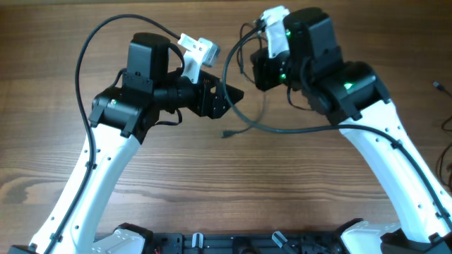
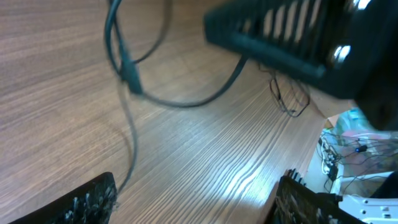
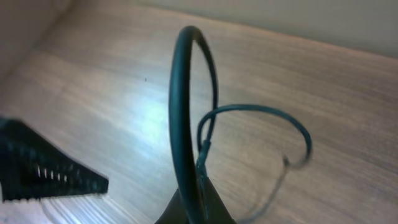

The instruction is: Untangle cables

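**Inspector:** Left side?

**Assessor:** The left gripper (image 1: 229, 101) is standing released, jaws wide, holding nothing, just left of the cables (image 1: 282, 129), which are looping over mid-table (image 1: 176, 176).

**Inspector:** Right side?

**Assessor:** The right gripper (image 3: 193, 208) is clenching one cable, holding a loop raised, with the plug end (image 1: 226, 132) dangling in the air. Strands are crossing, so the untangling is looking barely begun.

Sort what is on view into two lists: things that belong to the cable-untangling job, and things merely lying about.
Belongs to the job:
- dark cable with plug, pinched in the shut jaws of the right gripper
- left gripper, jaws open
- thin wire loop farther off, probably another cable

Not part of it:
- the arm's own black cable
- wire clutter beyond the table edge
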Controlling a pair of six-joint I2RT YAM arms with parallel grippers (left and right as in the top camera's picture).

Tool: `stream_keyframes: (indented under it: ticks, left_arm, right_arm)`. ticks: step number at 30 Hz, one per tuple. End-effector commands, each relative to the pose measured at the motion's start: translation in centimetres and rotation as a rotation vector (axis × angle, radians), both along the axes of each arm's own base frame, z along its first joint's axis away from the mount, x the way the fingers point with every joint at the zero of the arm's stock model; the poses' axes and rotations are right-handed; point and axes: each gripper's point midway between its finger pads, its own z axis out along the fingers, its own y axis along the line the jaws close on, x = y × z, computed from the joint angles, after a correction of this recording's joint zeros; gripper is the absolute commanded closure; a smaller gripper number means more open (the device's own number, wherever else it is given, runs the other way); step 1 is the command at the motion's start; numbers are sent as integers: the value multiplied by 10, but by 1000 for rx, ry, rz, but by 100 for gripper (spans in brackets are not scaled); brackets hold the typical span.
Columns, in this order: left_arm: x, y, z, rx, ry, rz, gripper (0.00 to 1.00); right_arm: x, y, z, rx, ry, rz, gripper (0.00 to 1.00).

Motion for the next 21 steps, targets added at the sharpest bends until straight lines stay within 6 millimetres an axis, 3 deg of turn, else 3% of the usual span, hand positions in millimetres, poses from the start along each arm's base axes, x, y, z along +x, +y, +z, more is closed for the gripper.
stream_keyframes:
  ticks: [1,4,5,8,12,18,21]
  left_arm:
    - [2,5,2,25,-30,14,16]
    - [2,5,2,24,-31,14,16]
    - [2,5,2,24,-30,14,16]
    - [2,5,2,24,-28,14,17]
    - [2,5,2,23,-28,16,16]
    - [2,5,2,21,-28,14,19]
    - [-2,-2,15,-30,-50,-21,22]
  right_arm:
    - [-26,15,47,163,-60,153,96]
    - [-65,36,85,232,-194,442,96]
    - [-63,31,89,226,-209,403,96]
    - [-38,-7,85,189,-164,70,96]
    - [-79,22,103,233,-233,398,96]
    - [-83,22,104,246,-223,406,96]
    - [-78,18,101,221,-222,369,96]
